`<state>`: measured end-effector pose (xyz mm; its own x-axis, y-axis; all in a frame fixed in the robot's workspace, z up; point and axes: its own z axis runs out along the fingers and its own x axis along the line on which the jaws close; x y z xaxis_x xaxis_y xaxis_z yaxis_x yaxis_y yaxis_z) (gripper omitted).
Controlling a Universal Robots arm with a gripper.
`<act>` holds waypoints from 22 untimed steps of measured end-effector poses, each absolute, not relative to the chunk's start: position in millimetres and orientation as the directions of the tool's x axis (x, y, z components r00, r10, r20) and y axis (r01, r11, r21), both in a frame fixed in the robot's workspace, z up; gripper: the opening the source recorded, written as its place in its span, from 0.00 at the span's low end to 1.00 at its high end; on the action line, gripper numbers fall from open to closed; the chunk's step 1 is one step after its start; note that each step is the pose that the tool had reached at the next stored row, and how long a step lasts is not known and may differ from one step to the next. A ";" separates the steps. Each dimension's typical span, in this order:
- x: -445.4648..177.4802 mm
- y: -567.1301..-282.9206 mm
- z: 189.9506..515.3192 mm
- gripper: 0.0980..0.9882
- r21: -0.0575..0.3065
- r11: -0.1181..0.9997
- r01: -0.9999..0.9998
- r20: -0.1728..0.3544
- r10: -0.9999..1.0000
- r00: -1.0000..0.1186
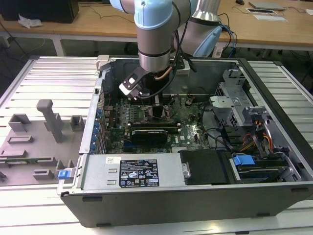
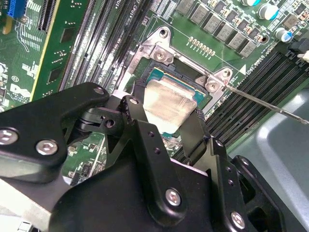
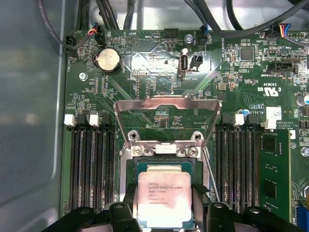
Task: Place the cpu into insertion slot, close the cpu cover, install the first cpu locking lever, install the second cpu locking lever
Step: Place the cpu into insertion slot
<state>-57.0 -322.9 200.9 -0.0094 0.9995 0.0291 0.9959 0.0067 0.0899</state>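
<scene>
The cpu (image 3: 161,200), a pale silver square chip, sits between my gripper's (image 3: 164,193) two black fingers (image 3: 129,193), which close on its opposite edges. It is right over the insertion slot (image 3: 161,164), whose black frame shows around it. In the second wrist view the cpu (image 2: 166,104) lies low in the insertion slot (image 2: 159,75), gripper (image 2: 166,118) still on it. The cpu cover (image 3: 166,104), a silver frame, stands flipped open beyond the slot. A thin wire locking lever (image 2: 260,101) juts free beside the socket. In the exterior view my gripper (image 1: 146,93) reaches into the case.
Long black memory slots (image 3: 91,164) flank the socket on both sides. The grey computer case (image 1: 195,196) walls in the board, with a power supply (image 1: 132,171) and drive bays (image 1: 254,147) nearby. Cables (image 3: 111,14) hang over the board's far edge. A grey fixture tray (image 1: 39,132) lies at the exterior view's left.
</scene>
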 end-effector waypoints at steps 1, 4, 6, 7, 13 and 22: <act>-57.0 -322.9 200.5 0.49 0.090 0.007 0.996 0.029 1.000 -0.009; -57.0 -322.9 200.0 0.49 0.090 0.007 0.996 0.029 1.000 -0.009; -57.0 -322.9 199.9 0.49 0.090 0.007 0.996 0.029 1.000 -0.009; -57.0 -322.9 199.9 0.49 0.090 0.007 0.996 0.029 1.000 -0.009; -57.0 -322.9 199.8 0.58 0.090 0.007 0.996 0.029 1.000 -0.009; -57.0 -322.8 216.7 0.58 0.090 0.007 0.996 0.029 1.000 -0.009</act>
